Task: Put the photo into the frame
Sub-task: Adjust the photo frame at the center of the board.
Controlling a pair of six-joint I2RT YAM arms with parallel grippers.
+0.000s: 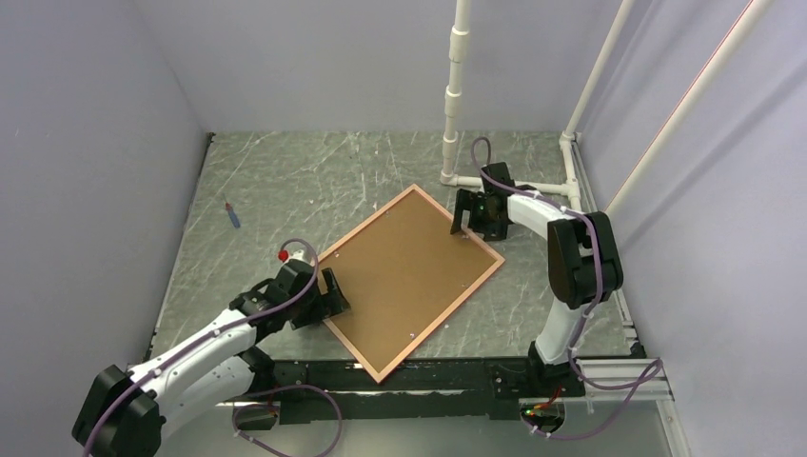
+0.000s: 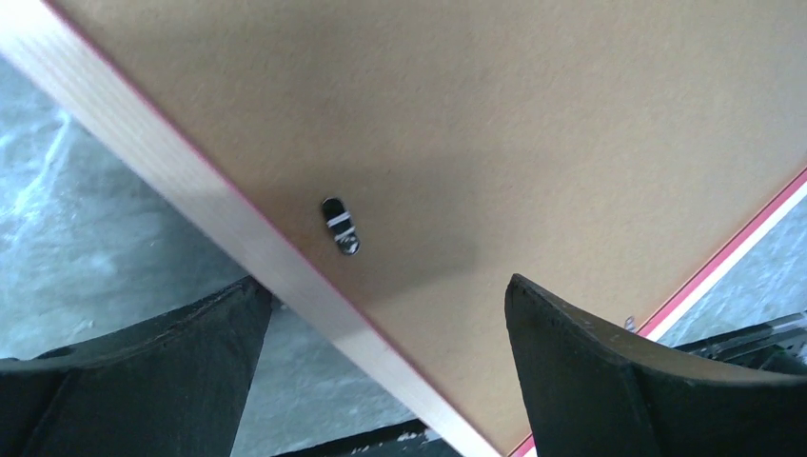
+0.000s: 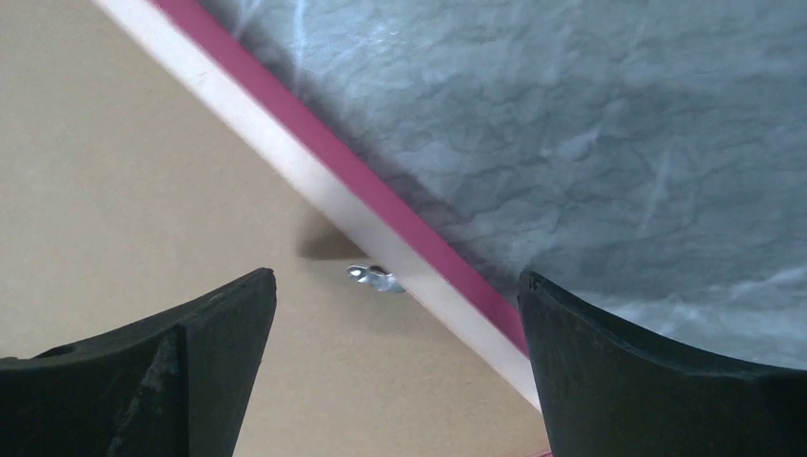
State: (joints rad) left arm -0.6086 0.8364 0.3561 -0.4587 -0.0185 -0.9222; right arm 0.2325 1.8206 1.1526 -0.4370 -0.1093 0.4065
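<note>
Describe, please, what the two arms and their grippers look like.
The left arm and right arm both have white links, black joints and looping purple cables. The left gripper and right gripper carry broad, curved matte-black fingers.

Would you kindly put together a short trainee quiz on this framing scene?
1. True or false: the frame lies with its brown backing board facing up.
2. The left gripper and right gripper are: A both open; B both shut; C one open, one shut.
3. Fill in: the small clip seen in the right wrist view is ___ in colour.
Key: 1 true; 2 A; 3 silver.
</note>
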